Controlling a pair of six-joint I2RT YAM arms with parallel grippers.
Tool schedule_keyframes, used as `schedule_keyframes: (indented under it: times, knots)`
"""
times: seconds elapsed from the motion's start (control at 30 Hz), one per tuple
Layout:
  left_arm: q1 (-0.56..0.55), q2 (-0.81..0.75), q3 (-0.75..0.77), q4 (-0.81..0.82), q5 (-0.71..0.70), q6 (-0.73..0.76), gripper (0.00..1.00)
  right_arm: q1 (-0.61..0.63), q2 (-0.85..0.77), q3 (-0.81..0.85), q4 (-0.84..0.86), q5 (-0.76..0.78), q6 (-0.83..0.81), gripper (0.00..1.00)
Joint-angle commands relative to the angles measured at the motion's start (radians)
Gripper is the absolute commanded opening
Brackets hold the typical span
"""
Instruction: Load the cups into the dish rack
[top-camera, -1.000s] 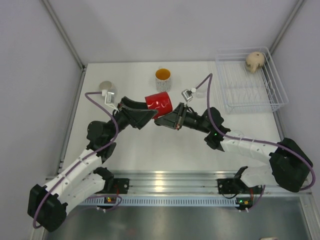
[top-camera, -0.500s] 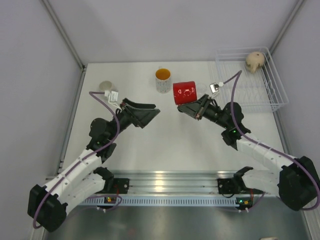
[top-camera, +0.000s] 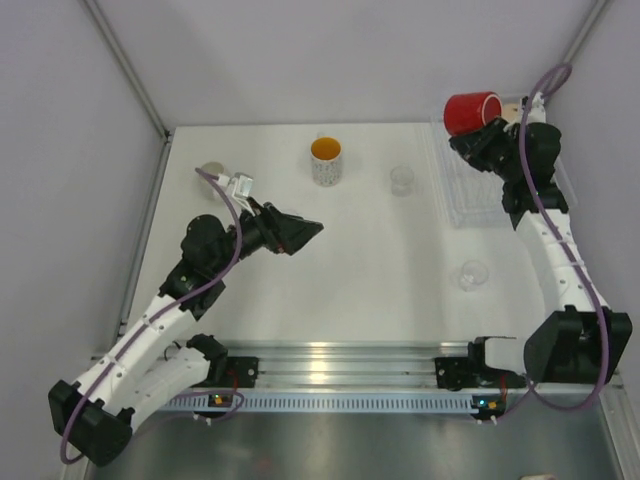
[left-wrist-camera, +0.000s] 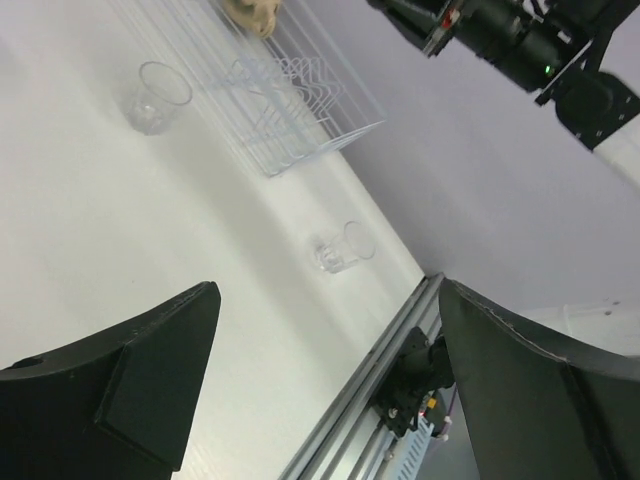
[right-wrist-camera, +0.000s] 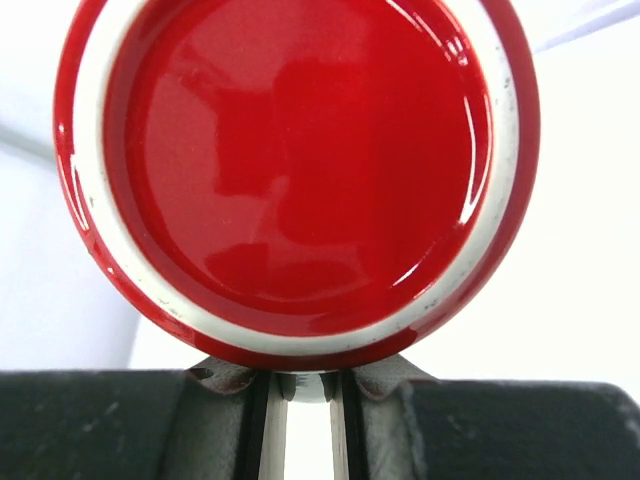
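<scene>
Red glazed ceramic fills the right wrist view: the right end effector (right-wrist-camera: 300, 388) is clamped shut on the edge of the red cup (right-wrist-camera: 298, 180). The cup's round face, ringed in white, is turned straight at the lens, and I cannot tell whether that face is the mouth or the base. From above, the right end effector (top-camera: 487, 138) carries the red cup (top-camera: 471, 111) on its side, raised over the far left corner of the dish rack (top-camera: 500, 218). The beige mug (top-camera: 514, 108) already sits just beside it in the rack's far end. Holding the cup high probably lets it pass above the thin wire wall. The likely next step is to lower it into the open grid beside the beige mug without knocking that mug.

The left end effector (top-camera: 303, 230) hangs with its jaws spread wide and nothing between them, high over the middle left of the bench (top-camera: 350, 300). It is well apart from the rack, which plausibly keeps it out of the other arm's way.

Out on the bench wait the speckled mug (top-camera: 326, 160), orange inside, and an upright clear tumbler (top-camera: 402, 180) near the rack. A second tumbler (top-camera: 472, 273) stands upright, nearer the arm bases.
</scene>
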Motion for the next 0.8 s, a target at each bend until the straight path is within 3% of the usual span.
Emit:
schedule_keyframes:
  times: [0.0, 0.27, 0.47, 0.77]
  knots:
    - [-0.002, -0.005, 0.066, -0.199, -0.035, 0.133, 0.96, -0.049, 0.119, 0.179, -0.038, 0.129, -0.16, 0.0]
    - [-0.004, -0.065, -0.01, -0.201, -0.018, 0.15, 0.96, -0.059, 0.479, 0.559, -0.156, 0.35, -0.374, 0.0]
    - [-0.002, -0.111, -0.023, -0.202, -0.027, 0.145, 0.96, -0.07, 0.691, 0.766, -0.208, 0.372, -0.453, 0.0]
    - [-0.002, -0.074, -0.045, -0.185, -0.029, 0.139, 0.97, -0.072, 0.86, 0.875, -0.199, 0.37, -0.488, 0.0]
